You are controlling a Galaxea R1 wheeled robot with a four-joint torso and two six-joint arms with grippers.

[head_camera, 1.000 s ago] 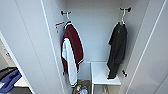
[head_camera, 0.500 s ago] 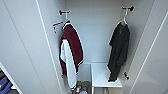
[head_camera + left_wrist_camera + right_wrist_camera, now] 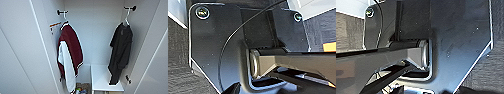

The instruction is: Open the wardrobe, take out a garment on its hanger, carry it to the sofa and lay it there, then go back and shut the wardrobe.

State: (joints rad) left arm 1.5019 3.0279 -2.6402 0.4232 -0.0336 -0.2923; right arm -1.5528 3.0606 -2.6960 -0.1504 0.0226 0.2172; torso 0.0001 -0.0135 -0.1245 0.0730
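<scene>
The white wardrobe [image 3: 100,37] stands open in the head view, its doors swung out at both sides. The garment [image 3: 121,53], a black short-sleeved shirt, hangs on a thin white hanger [image 3: 127,17] from a dark hook high on the right inner wall. Its hem reaches down to a white shelf [image 3: 102,77] inside.
A dark red jacket with white sleeves [image 3: 68,58] hangs from a hook on the left inner wall. Small colourful items sit on the wardrobe floor [image 3: 81,89]. The left door [image 3: 22,50] and the right door [image 3: 157,62] flank the opening. Dark carpet [image 3: 178,75] shows beneath the arms.
The whole head view has shifted and enlarged a little: the camera has come closer to the wardrobe's inside. The hanging clothes have not moved.
</scene>
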